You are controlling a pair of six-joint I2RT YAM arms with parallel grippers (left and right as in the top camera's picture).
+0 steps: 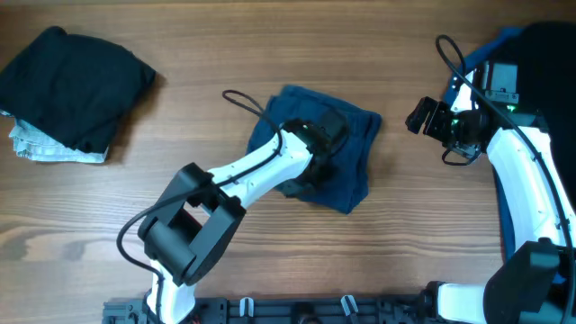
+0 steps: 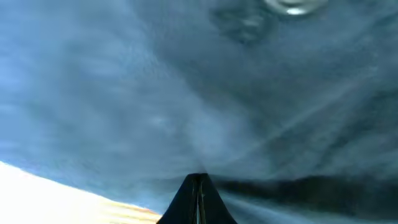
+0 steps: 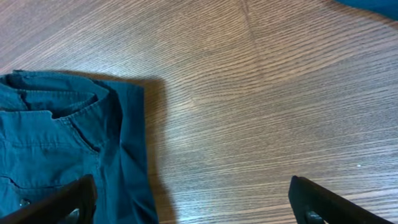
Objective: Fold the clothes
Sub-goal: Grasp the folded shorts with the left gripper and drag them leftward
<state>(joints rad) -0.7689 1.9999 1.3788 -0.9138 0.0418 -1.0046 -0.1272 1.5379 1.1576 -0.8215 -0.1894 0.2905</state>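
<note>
A dark navy-blue garment point(image 1: 351, 157) lies bunched and partly folded in the middle of the table. My left gripper point(image 1: 326, 133) rests on top of it. In the left wrist view the blue cloth point(image 2: 186, 93) fills the frame, and the gripper point(image 2: 198, 182) is shut, its tip against the fabric with nothing visibly pinched. My right gripper point(image 1: 421, 117) hovers to the right of the garment, apart from it. In the right wrist view that gripper point(image 3: 193, 205) is open wide over bare wood, and the garment's edge point(image 3: 62, 137) lies by the left finger point(image 3: 71, 199).
A pile of black clothes point(image 1: 76, 81) lies at the far left on a pale grey-white piece point(image 1: 49, 148). More dark and bright blue cloth point(image 1: 544, 49) sits at the far right corner behind the right arm. The left arm's cable point(image 1: 243, 101) loops over the wood.
</note>
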